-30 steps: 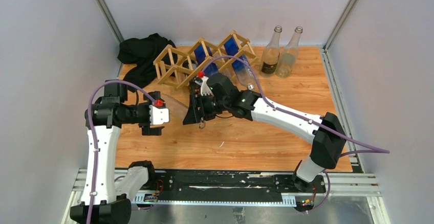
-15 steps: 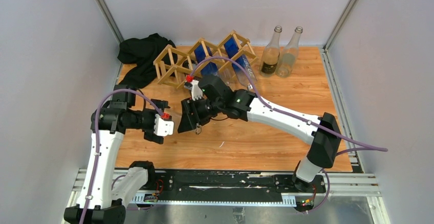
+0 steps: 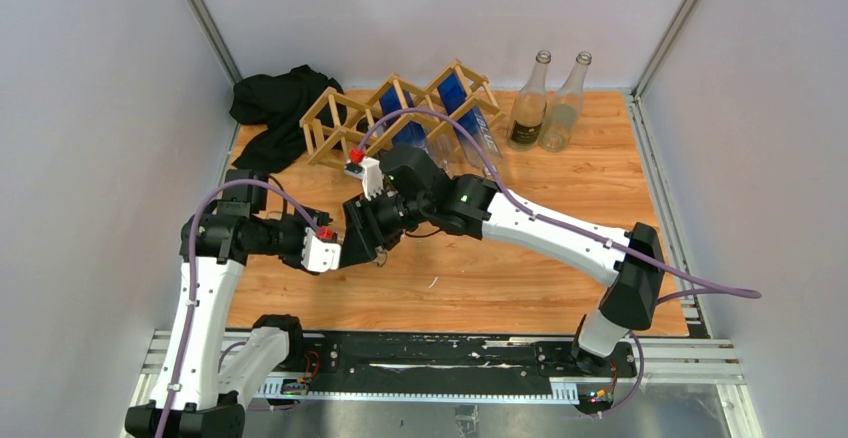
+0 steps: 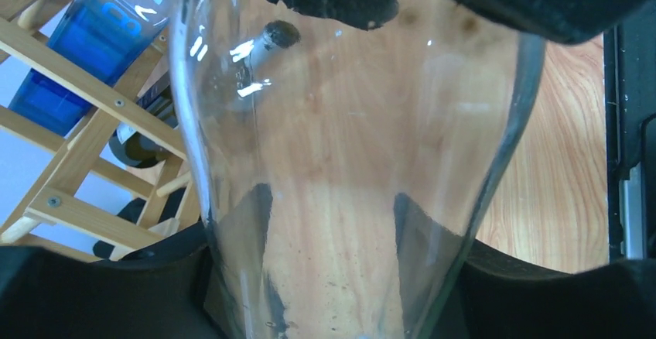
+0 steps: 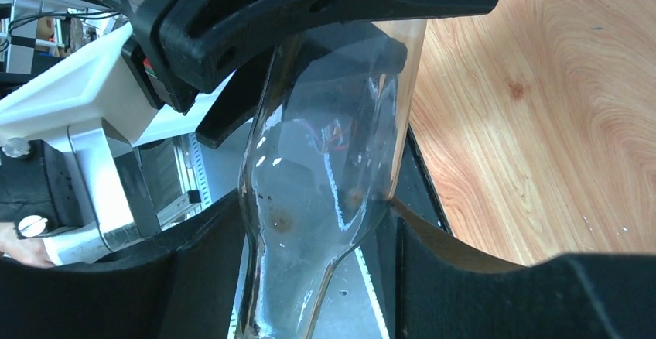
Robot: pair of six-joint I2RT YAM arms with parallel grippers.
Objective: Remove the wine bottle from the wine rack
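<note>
Right wrist view
- Right hand (image 5: 317,277): closed on the wine bottle (image 5: 325,161), one finger on each side of the clear glass where it narrows.
- Left hand (image 5: 348,41): its black fingers bracket the bottle's wider part; I cannot tell whether they are pressing.
- Risk: a tapered, smooth shoulder gives little purchase. If the right hand lets go before the left is firm, the glass could slide out and drop onto the counter (image 5: 541,122).

Left wrist view
- Bottle: fills the gap between the left fingers, out of the wine rack (image 4: 85,122) and just in front of it.
- Rack contents: a blue bottle (image 4: 100,37) lies in a cell behind.
- Risk: with two hands on one rigid bottle, any disagreement in pull would twist it loose.

Top view
- Meeting point: both hands come together on the near side of the rack, close to its left cells.
- Around the rack: a black cloth (image 3: 275,108) lies to its left and two standing bottles (image 3: 545,103) to its right.
- Risk: the right forearm lies close to the rack's front, so a careless swing could knock the rack or the bottles in it.
</note>
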